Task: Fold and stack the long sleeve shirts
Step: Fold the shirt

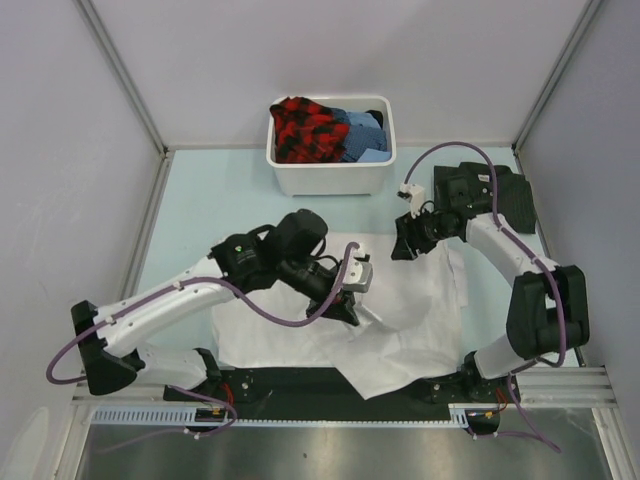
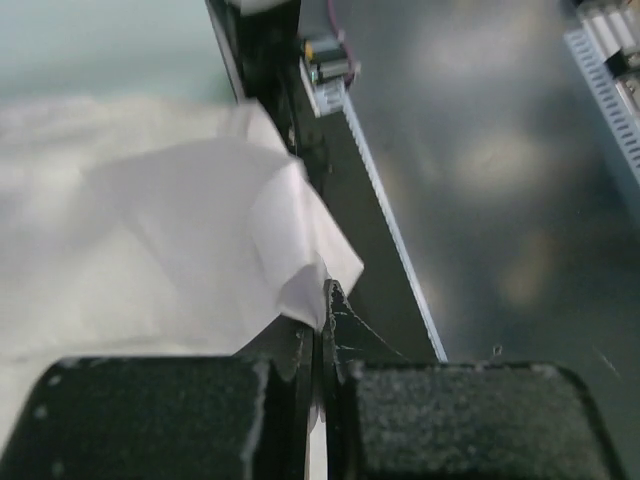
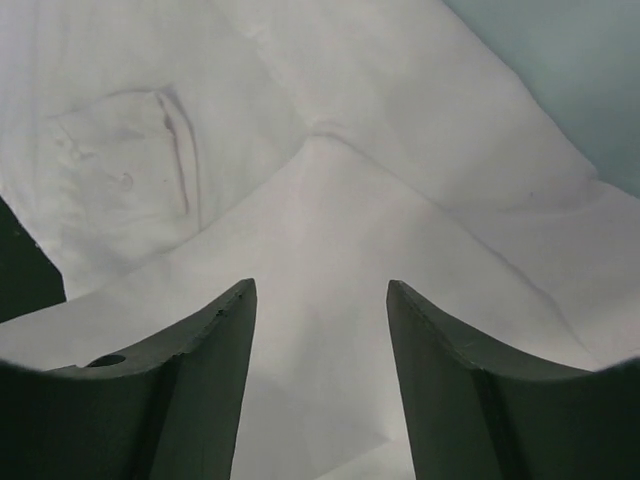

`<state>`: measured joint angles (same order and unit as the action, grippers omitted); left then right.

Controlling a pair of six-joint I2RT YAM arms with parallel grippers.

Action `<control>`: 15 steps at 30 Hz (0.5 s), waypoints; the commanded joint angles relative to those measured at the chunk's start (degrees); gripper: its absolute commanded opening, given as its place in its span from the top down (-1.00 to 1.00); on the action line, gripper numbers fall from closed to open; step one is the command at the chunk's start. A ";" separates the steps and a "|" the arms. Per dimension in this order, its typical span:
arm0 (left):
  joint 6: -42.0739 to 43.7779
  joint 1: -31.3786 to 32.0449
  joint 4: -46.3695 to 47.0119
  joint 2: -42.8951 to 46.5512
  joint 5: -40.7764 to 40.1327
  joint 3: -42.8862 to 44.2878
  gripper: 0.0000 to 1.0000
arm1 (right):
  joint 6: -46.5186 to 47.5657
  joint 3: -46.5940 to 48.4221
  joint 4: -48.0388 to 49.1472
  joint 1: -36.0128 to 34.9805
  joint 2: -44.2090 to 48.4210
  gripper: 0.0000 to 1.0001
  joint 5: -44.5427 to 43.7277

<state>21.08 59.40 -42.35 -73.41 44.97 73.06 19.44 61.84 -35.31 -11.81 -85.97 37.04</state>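
Soft, even light is falling from above — the white shirt (image 1: 420,300) is glowing, its folds casting only faint grey shadows. In the left wrist view the steel surface (image 2: 500,200) is swimming with blurred pale glare.

Left gripper (image 2: 320,315) jaws pressed together, pinching a folded edge of the white shirt (image 2: 190,230). Cloth spreads to the left, rumpled. Black rail (image 2: 350,220) runs diagonally beside it; grey metal surface (image 2: 500,200) on the right, teal table (image 2: 100,50) upper left.
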 commanded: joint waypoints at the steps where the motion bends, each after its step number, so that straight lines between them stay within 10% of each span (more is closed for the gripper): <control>1: 7.79 2.82 -5.45 0.90 5.83 9.72 1.00 | 2.18 4.60 -1.16 1.97 -4.89 -0.19 -0.03; 15: 4.84 -1.83 -5.64 2.56 10.49 7.46 1.00 | 10.53 1.96 -15.13 2.76 -8.87 0.13 -2.50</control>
<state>24.47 57.49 -48.84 -74.76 52.77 82.17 26.89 63.35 -43.22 -9.37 -95.81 33.32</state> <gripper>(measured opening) 0.016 0.445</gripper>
